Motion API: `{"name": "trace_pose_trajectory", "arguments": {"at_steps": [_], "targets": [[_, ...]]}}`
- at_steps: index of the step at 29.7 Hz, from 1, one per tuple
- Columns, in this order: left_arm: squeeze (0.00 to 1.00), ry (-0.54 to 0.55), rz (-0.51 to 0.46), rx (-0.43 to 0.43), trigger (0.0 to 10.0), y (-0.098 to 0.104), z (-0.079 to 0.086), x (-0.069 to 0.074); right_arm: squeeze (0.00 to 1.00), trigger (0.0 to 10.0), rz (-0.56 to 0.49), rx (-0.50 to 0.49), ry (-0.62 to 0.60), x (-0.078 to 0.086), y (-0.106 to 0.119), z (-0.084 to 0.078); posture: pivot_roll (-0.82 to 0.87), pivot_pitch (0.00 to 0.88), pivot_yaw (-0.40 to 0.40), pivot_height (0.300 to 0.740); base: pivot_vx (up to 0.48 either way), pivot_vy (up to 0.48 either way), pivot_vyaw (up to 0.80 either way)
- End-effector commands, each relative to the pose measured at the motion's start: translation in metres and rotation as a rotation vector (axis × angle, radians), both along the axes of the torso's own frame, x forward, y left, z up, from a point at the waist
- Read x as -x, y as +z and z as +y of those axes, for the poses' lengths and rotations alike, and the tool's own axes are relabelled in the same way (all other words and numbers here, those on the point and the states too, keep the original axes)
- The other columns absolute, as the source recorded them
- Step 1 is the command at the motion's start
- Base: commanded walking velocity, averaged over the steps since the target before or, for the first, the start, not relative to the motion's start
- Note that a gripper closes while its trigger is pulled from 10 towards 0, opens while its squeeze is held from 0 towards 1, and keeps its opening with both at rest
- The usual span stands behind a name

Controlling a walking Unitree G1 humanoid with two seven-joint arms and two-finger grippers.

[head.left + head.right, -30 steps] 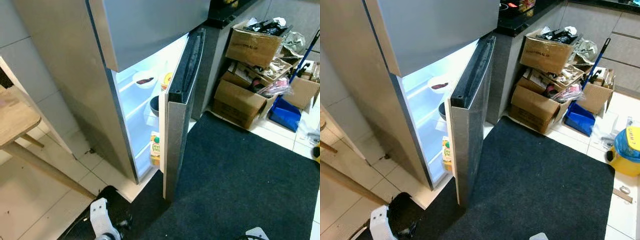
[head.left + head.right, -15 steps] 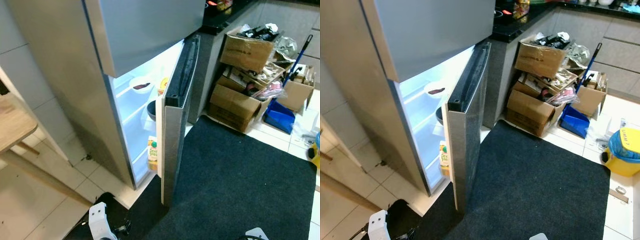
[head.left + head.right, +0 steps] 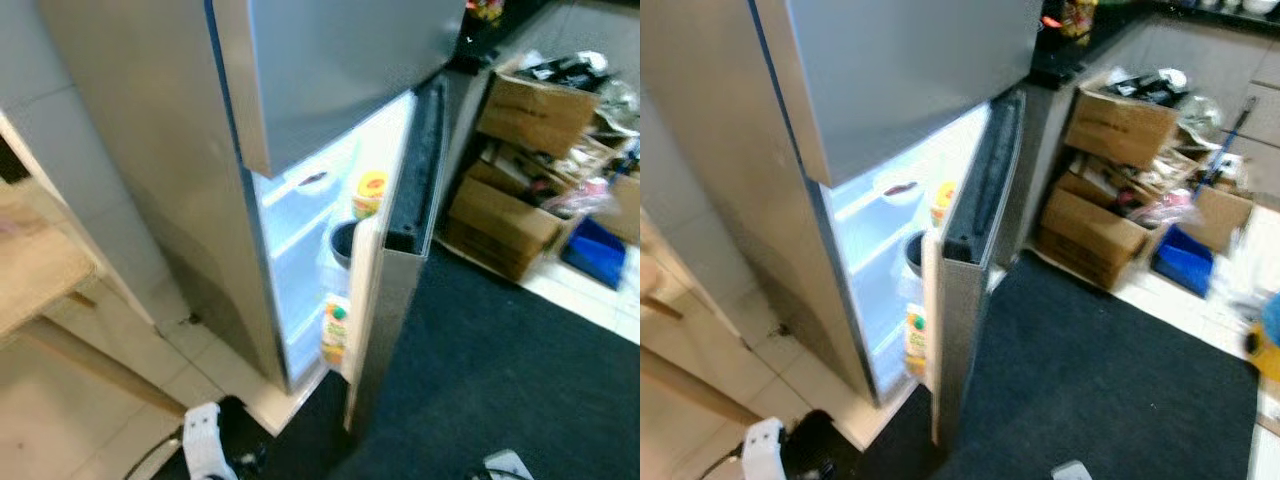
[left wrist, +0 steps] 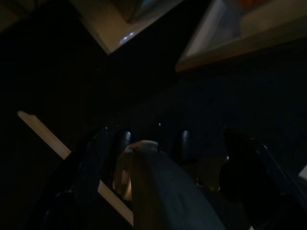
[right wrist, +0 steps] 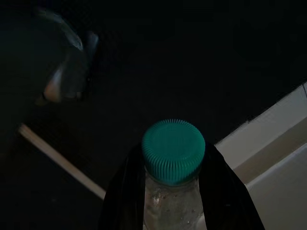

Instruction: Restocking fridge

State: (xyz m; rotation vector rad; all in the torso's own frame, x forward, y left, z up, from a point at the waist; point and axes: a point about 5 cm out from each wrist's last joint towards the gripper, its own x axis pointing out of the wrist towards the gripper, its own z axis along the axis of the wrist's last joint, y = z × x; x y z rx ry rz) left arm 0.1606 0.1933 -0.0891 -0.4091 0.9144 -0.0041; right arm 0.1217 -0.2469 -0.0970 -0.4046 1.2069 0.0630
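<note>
Ahead stands a steel fridge (image 3: 180,150), its lower door (image 3: 965,270) ajar over a dark mat (image 3: 1110,380). Inside, an orange juice carton (image 3: 335,335) sits low, a bowl (image 3: 900,190) higher up. Cardboard boxes (image 3: 1110,160) crowd the corner. Down low, the right gripper (image 5: 172,211) has its fingers (image 5: 120,201) clamped on a green-capped bottle (image 5: 173,158). Whether the left gripper's (image 4: 158,191) fingers are apart or together, I cannot tell.

Fridge and bottle for restocking

Steel-grey fridge (image 3: 730,160), lower door (image 3: 965,300) ajar, interior lit; white bowl (image 3: 902,189) on upper shelf, yellow-lidded container (image 3: 370,192) beside it, dark pot (image 3: 341,240) below, juice carton (image 3: 335,334) at bottom. Clear bottle (image 5: 171,201), ribbed green cap (image 5: 173,150), upright between black fingers (image 5: 122,196) of right tool (image 5: 171,211).
</note>
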Motion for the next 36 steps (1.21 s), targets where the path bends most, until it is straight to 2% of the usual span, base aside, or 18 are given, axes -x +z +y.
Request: {"name": "trace_pose_trajectory", "arguments": {"at_steps": [1, 3, 17, 29, 31, 36], "targets": [[0.0, -0.024, 0.035, 0.012, 10.0, -0.004, -0.005, 0.009, 0.0, 10.0, 0.024, 0.009, -0.018, 0.008, -0.001, -0.005, -0.04, 0.049, -0.008, 0.74, 0.0, -0.469, 0.0], [0.0, -0.021, 0.039, 0.016, 10.0, -0.005, -0.005, 0.01, 0.0, 10.0, 0.024, 0.009, -0.017, 0.007, -0.001, -0.005, -0.04, 0.05, -0.008, 0.74, 0.0, -0.467, 0.0], [0.0, -0.032, 0.03, 0.032, 10.0, -0.004, -0.009, 0.008, 0.0, 10.0, 0.023, 0.008, -0.016, 0.007, -0.001, -0.005, -0.04, 0.052, -0.01, 0.74, 0.0, 0.0, 0.0], [0.0, -0.048, 0.019, 0.045, 10.0, -0.004, -0.01, 0.007, 0.0, 10.0, 0.022, 0.009, -0.01, 0.006, -0.001, -0.005, -0.04, 0.043, -0.009, 0.74, 0.0, -0.426, 0.0], [0.0, -0.045, 0.016, 0.04, 10.0, -0.003, -0.01, 0.007, 0.0, 10.0, 0.021, 0.01, -0.009, 0.006, 0.0, -0.005, -0.04, 0.041, -0.009, 0.74, 0.0, 0.0, 0.0], [0.0, 0.013, -0.02, 0.038, 10.0, 0.001, -0.006, -0.003, 0.0, 10.0, 0.02, 0.012, -0.008, 0.005, 0.0, -0.005, -0.04, 0.041, -0.01, 0.74, 0.0, 0.0, 0.0]]}}
